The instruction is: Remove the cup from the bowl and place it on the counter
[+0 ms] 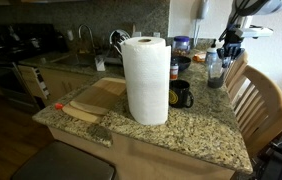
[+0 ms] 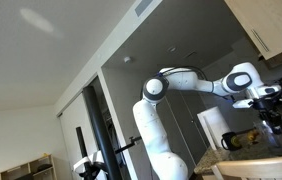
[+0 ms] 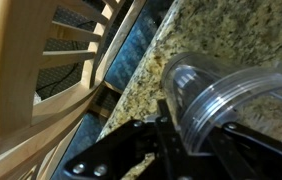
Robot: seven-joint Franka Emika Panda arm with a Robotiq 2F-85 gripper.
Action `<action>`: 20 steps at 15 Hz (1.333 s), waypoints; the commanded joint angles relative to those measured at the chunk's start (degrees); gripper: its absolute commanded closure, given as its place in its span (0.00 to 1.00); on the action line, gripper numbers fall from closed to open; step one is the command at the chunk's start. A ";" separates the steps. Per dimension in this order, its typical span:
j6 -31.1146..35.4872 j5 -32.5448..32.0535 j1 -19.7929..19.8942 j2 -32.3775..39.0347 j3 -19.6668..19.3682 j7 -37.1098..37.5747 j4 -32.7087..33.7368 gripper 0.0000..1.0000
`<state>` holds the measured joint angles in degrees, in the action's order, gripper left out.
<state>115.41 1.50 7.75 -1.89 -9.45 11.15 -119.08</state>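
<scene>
At the gripper: on my wrist view the gripper is clamped on the cup. Its dark fingers sit hard against the clear wall, with no gap I can make out.
Cup: in my grip, open rim toward the wrist camera, and nothing shows inside it.
Under the cup: speckled granite of the counter, close to its rounded edge. I cannot tell whether the cup's base hangs above the stone or touches it.
Bowl: not in the wrist view, but I can pick it out in an exterior view, behind the black mug. I judge the cup is out of it.
Beside the edge: a pale wooden chair stands just off the counter, its slatted back near where I am working.
Further out: in an exterior view the arm hangs over the far corner of the counter. It is well apart from the paper towel roll, the black mug just beside that roll, and the cutting board.
Done: the grasp and, by my reading, the lift out of the bowl.
Left: lower the cup upright onto bare granite, part the fingers, draw the arm away.
Watch: the edge is near, so I would set the cup down further in, away from the chair side.
</scene>
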 commanded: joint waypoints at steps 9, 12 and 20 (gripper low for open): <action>17.96 -1.85 9.39 -5.11 -11.05 -23.53 -12.91 0.96; 12.09 -8.06 5.68 -6.53 -5.58 -19.09 -10.93 0.96; -0.57 -19.09 -4.37 -5.19 8.40 -7.78 -2.31 0.96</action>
<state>117.37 -18.37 6.21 -8.92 -4.17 -0.18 -126.39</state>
